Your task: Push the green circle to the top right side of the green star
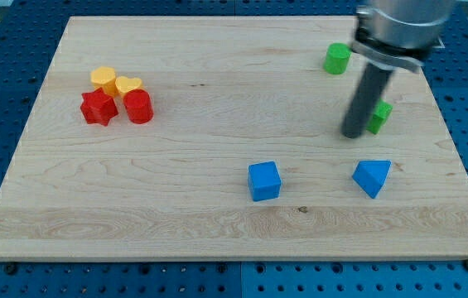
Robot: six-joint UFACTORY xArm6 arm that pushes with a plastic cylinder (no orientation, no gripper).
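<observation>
The green circle (337,59) stands near the view's top right of the wooden board (176,199). The green star (379,117) lies below and to the right of it, partly hidden by the dark rod. My tip (352,134) rests on the board just left of the green star, touching or nearly touching it, and well below the green circle.
A blue cube (264,180) and a blue triangular block (372,177) lie toward the view's bottom. At the left is a cluster: a yellow block (103,79), a yellow heart (128,86), a red star (98,108) and a red cylinder (138,107).
</observation>
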